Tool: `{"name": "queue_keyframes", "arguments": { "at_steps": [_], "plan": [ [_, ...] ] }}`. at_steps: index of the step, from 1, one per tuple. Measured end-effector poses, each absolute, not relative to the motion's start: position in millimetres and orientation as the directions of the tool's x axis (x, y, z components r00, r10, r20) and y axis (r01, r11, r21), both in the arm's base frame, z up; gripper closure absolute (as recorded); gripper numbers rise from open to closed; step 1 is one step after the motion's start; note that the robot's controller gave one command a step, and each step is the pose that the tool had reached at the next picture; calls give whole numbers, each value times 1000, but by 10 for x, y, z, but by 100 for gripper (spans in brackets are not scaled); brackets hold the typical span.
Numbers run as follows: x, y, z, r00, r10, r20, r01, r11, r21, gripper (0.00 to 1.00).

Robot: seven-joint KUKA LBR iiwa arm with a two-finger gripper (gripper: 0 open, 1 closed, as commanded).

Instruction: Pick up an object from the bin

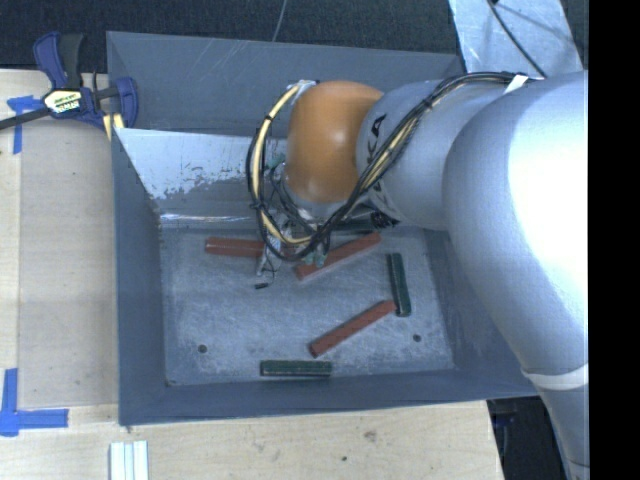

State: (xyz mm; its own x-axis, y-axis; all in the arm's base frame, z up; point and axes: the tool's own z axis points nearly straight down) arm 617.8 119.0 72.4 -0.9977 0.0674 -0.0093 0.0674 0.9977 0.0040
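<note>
Approach step: my claw [268, 264] is low beside the brown stick [232, 249] on its left, spread can't tell; next, straddle and close.

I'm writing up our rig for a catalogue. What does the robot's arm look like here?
The arm is a thick, rounded silver-grey tube with dark lettering near its wrist. A smooth, domed orange cover caps the wrist. Black and yellowish cables loop around the cover and hang bundled below it.
</note>
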Motion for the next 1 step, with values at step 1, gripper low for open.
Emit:
{"name": "queue_keyframes", "arguments": {
  "at_steps": [1],
  "plan": [
    [6101,1084,2744,-994,112,-9,112,994,2,100]
  ]
}}
